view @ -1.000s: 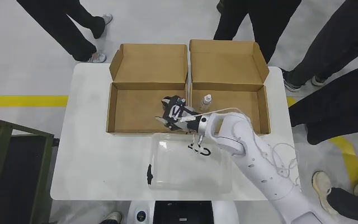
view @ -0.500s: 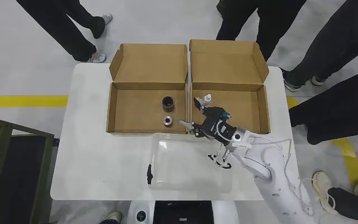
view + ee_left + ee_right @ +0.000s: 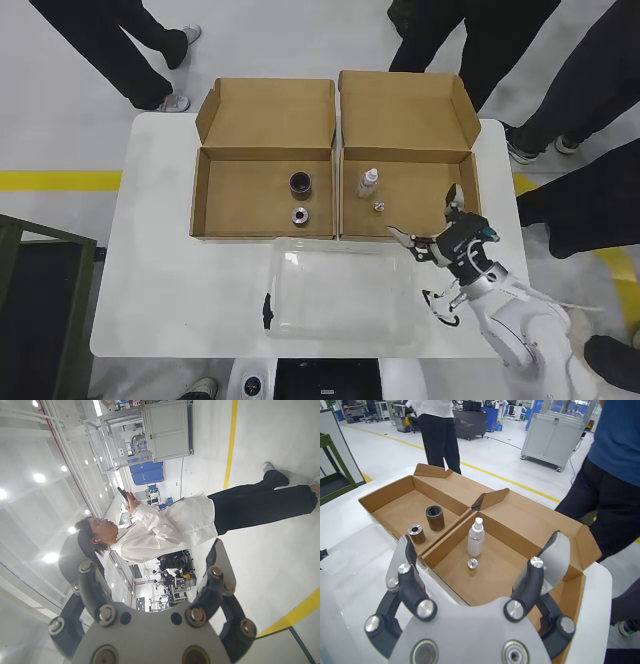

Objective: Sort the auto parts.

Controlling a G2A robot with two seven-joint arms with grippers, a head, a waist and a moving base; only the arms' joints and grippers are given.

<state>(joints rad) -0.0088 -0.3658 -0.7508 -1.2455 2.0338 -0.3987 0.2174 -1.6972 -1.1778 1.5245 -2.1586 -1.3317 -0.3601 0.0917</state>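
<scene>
Two open cardboard boxes stand side by side. The left box [image 3: 215,200] holds a dark cylindrical sleeve [image 3: 299,182] [image 3: 434,518] and a smaller brown bushing [image 3: 300,214] [image 3: 416,534]. In the right box [image 3: 440,175] stand a clear spray bottle [image 3: 368,181] [image 3: 476,538] and a small metal plug [image 3: 379,207] [image 3: 472,564]. My right gripper [image 3: 426,214] [image 3: 482,542] is open and empty above that box's front right corner, apart from the parts. My left gripper [image 3: 147,560] is open and empty, pointing about level out into the room.
A clear plastic tray [image 3: 300,320] lies on the white table [image 3: 170,290] in front of the boxes. A small black object [image 3: 267,310] lies at the tray's left edge. Both box lids stand open at the back. People stand around the table's far side and right side.
My right gripper has moved from over the left box across to the right box's front right corner. The bushing and the metal plug, hidden under it before, now show.
</scene>
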